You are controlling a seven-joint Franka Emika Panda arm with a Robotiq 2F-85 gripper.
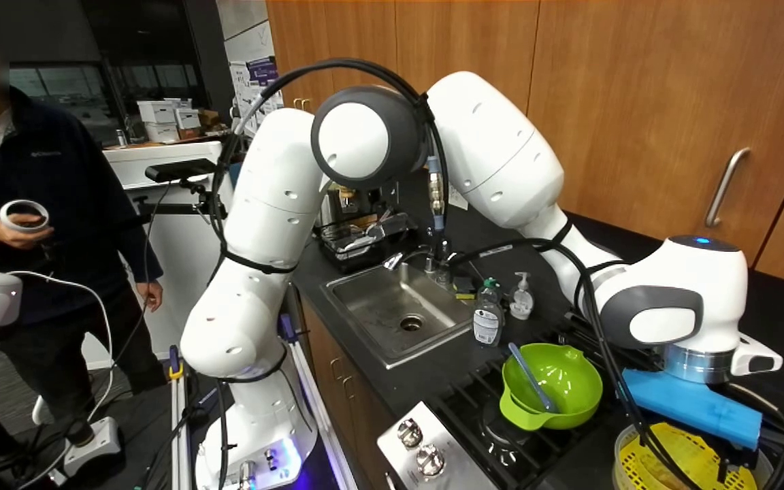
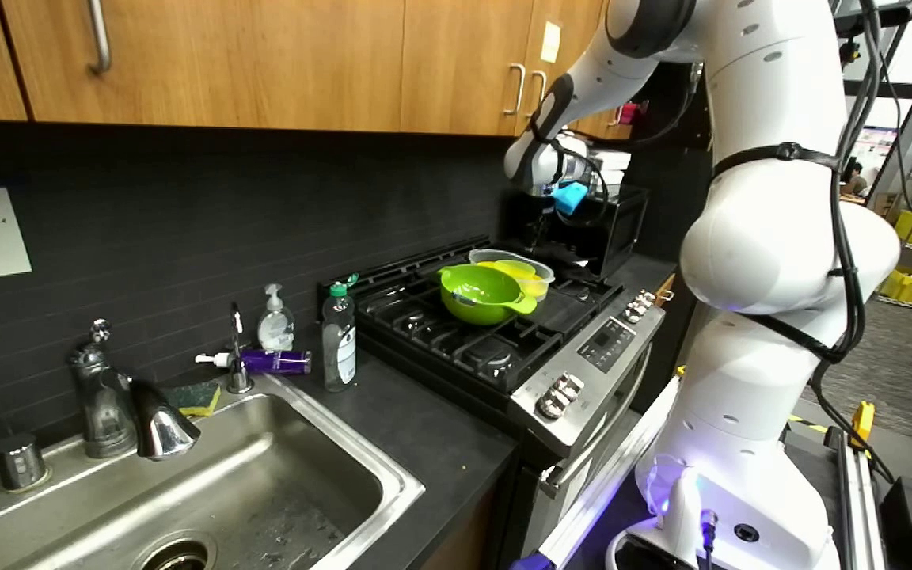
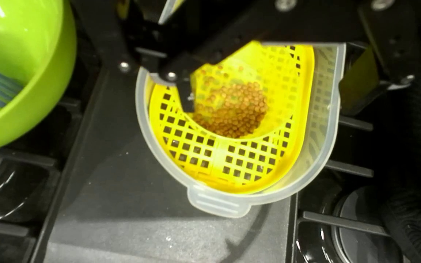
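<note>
My gripper (image 3: 269, 104) stands open above a clear plastic container (image 3: 216, 204). One finger (image 3: 187, 98) hangs over the left part of a small yellow bowl (image 3: 278, 120); whether it touches the bowl cannot be told. The right finger (image 3: 362, 82) is outside the container's right rim. Small round brown pieces (image 3: 238, 113) lie in the bowl, which rests in a yellow basket with square holes (image 3: 217, 159) inside the container. In the exterior views the container stands on the stove, its yellow basket (image 1: 671, 446) below the blue-covered wrist (image 1: 695, 408). The gripper arm hides the bowl's upper edge.
A green bowl (image 1: 569, 374) with a blue-grey utensil (image 1: 531, 378) stands on the burner grates beside the container. A dish soap bottle (image 2: 339, 340), a pump bottle (image 2: 275, 321) and a sink (image 2: 400, 483) lie farther along the counter. A person (image 1: 45, 204) stands behind the arm's base.
</note>
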